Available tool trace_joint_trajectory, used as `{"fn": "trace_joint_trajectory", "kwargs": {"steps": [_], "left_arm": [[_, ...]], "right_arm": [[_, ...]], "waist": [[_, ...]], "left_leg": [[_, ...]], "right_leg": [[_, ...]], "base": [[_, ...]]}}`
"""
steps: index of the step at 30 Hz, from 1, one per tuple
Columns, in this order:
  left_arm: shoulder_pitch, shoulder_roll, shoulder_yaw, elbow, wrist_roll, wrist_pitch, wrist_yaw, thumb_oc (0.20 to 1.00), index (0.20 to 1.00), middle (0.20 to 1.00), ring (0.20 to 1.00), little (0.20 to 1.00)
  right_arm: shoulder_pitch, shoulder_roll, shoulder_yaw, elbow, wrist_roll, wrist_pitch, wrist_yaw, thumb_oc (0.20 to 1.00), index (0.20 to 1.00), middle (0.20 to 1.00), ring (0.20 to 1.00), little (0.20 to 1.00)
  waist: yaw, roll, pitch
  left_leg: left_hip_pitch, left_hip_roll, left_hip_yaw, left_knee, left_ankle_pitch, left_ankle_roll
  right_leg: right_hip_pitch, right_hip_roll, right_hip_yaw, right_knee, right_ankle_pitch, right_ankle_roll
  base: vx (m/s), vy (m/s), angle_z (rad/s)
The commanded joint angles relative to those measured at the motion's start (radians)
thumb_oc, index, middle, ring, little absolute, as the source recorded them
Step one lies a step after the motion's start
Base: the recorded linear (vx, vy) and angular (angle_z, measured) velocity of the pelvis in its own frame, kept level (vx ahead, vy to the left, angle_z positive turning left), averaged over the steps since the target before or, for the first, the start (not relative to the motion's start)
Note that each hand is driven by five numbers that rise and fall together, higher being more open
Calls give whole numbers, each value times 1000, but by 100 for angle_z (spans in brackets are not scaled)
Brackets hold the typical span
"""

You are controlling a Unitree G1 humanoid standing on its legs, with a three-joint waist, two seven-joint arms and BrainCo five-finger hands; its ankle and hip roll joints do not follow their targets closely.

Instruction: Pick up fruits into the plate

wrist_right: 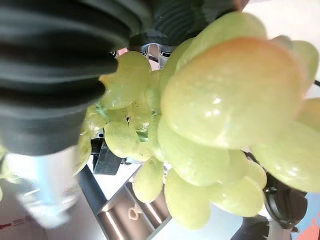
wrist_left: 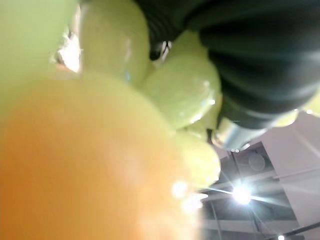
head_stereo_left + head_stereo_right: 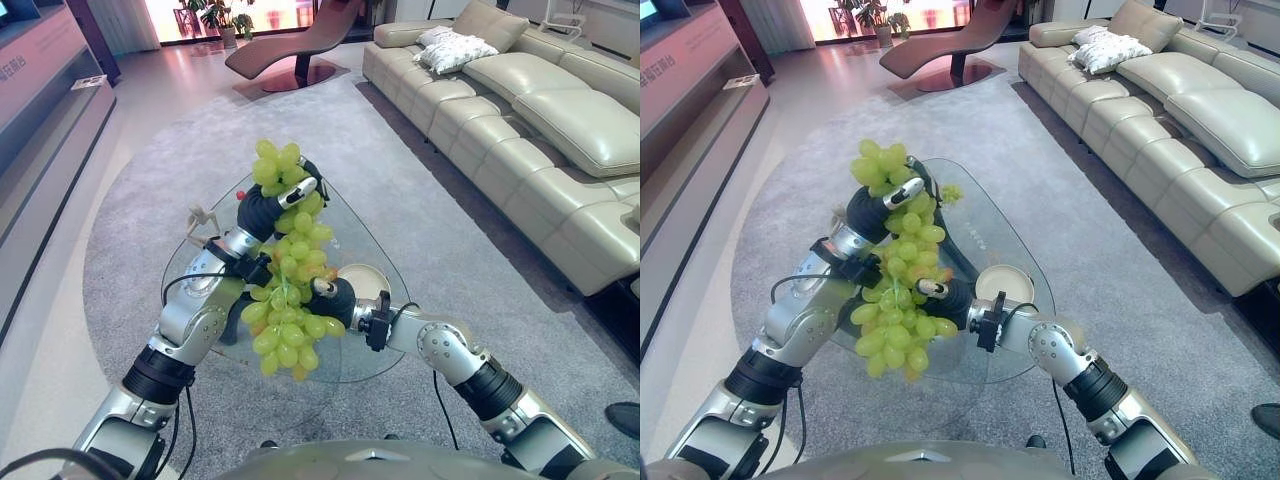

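- The grapes (image 3: 288, 290) hang as one long bunch, long axis near vertical, lifted above the glass table (image 3: 385, 345)
- The left hand (image 3: 262, 212) is curled round the bunch's top; the right hand (image 3: 332, 300) touches its lower part, grip hidden
- The plate (image 3: 1004, 283) sits on the table just beside the right hand, to the bunch's right and below; nothing stands between

A home-style living room: cream leather sofa (image 3: 520, 110) at right, grey carpet (image 3: 400, 200), glass coffee table (image 3: 995, 250), far lounge chair (image 3: 295, 40).
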Motion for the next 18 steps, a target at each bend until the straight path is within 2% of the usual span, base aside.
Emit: {"fn": "trace_joint_trajectory", "kwargs": {"steps": [1,11,13,18], "left_arm": [[-115,-13,-68,37,28,-41,6,200,200,200,200,200],[-89,-6,-42,26,35,-40,18,200,200,200,200,200],[-80,3,-37,26,37,-47,17,200,200,200,200,200],[-47,16,-14,20,33,-41,7,200,200,200,200,200]], "right_arm": [[-79,110,23,-181,124,-50,28,200,200,200,200,200],[-40,99,8,-182,118,-101,-43,200,200,200,200,200],[-12,71,-18,-175,118,-135,-72,200,200,200,200,200],[56,34,-99,-152,132,-174,-62,200,200,200,200,200]], "waist": [[-5,-32,12],[-13,-28,12],[-27,-28,13],[-42,-29,23]], "left_leg": [[7,-8,43,29,-108,13],[4,-7,39,23,-101,14],[-4,-10,13,22,-102,19],[-19,-15,-20,26,-103,25]], "right_leg": [[66,-81,-150,20,-55,42],[63,-71,-138,21,-59,37],[56,-48,-94,27,-74,26],[44,-25,-51,56,-102,13]], "base": [[0,0,0],[0,0,0],[37,33,0],[13,12,2]]}}
